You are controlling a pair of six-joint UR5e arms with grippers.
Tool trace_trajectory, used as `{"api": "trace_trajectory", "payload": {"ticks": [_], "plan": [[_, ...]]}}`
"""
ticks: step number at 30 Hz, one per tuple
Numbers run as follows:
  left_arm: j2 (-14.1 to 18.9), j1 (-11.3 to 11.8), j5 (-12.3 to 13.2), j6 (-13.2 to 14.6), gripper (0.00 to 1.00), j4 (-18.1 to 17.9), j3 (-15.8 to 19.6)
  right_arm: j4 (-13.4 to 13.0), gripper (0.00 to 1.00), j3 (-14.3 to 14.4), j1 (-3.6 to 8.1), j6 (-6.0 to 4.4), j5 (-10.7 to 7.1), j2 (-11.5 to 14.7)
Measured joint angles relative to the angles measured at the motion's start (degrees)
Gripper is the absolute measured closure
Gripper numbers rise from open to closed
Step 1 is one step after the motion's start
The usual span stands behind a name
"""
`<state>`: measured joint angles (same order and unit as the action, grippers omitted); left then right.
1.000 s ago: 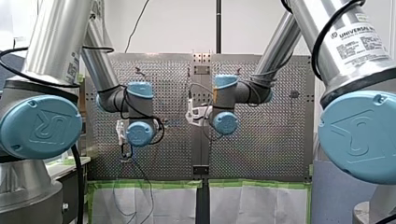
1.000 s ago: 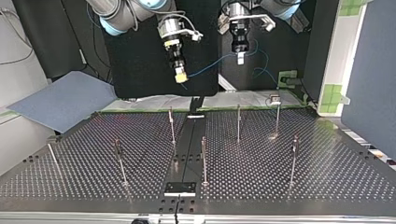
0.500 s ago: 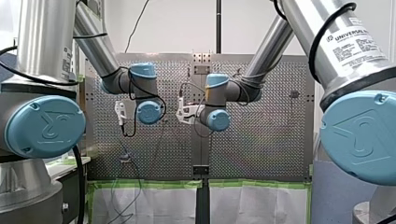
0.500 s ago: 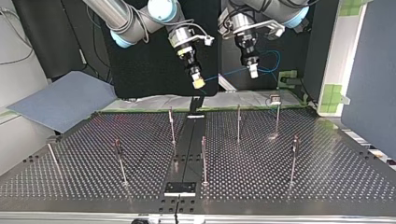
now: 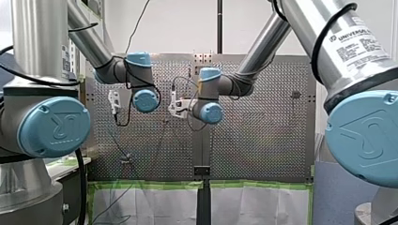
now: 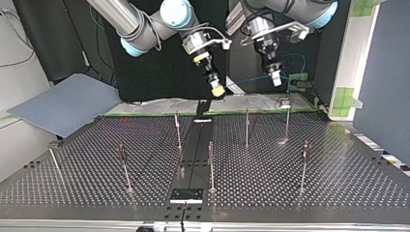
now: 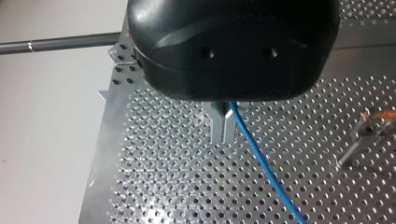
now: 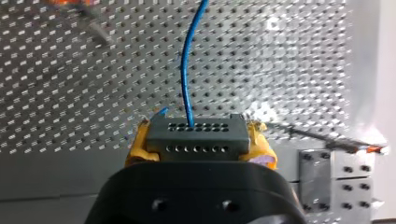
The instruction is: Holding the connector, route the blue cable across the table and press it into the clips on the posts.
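The grey connector [image 8: 197, 134] sits between the yellow pads of my right gripper [image 8: 201, 144], which is shut on it. The blue cable [image 8: 187, 70] leaves the connector's face and runs ahead over the perforated plate. In the left wrist view my left gripper [image 7: 224, 127] has its metal fingers shut on the blue cable [image 7: 261, 163], which trails away beneath them. In the top view my right gripper [image 6: 217, 90] hangs above the table's far edge near the middle. My left gripper [image 6: 275, 79] hangs further to that view's right, with the cable [image 6: 251, 79] slung between the two.
Several thin upright posts stand on the perforated table [image 6: 338, 183], among them one [image 6: 177, 128] left of the centre strip, one [image 6: 247, 126] right of it and one [image 6: 303, 164] nearer the right edge. A blue-grey pad [image 6: 63, 104] lies at the far left.
In the top view both grippers have swung rightward and lower, toward the table's far edge. The cable and connector have gone with them.
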<state>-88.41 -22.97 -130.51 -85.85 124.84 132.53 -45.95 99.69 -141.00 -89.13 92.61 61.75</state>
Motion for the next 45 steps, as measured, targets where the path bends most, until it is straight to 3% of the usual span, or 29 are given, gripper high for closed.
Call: {"api": "trace_trajectory", "payload": {"ticks": [10,16,28,38,45], "plan": [[0.2,5.3,5.1,-0.1,1.0,1.8,-0.7,4.7,1.0,-4.8,-0.69,0.07,-0.21,1.5],[0.5,8.5,6.0,-1.0,1.0,3.2,-2.8,7.6,1.0,-7.6,-0.99,-0.15,-0.26,1.6],[2.5,10.3,4.2,-0.6,1.0,7.4,-7.1,13.8,1.0,-13.8,-1.19,-1.23,-1.66,1.6],[3.7,12.3,7.7,-1.4,1.0,9.9,-8.8,19.5,1.0,-19.5,-0.98,-2.42,-1.84,1.5],[3.6,13.7,9.7,-2.2,1.0,10.6,-11.1,23.1,1.0,-23.3,-0.53,-3.67,-2.9,1.4]]}}
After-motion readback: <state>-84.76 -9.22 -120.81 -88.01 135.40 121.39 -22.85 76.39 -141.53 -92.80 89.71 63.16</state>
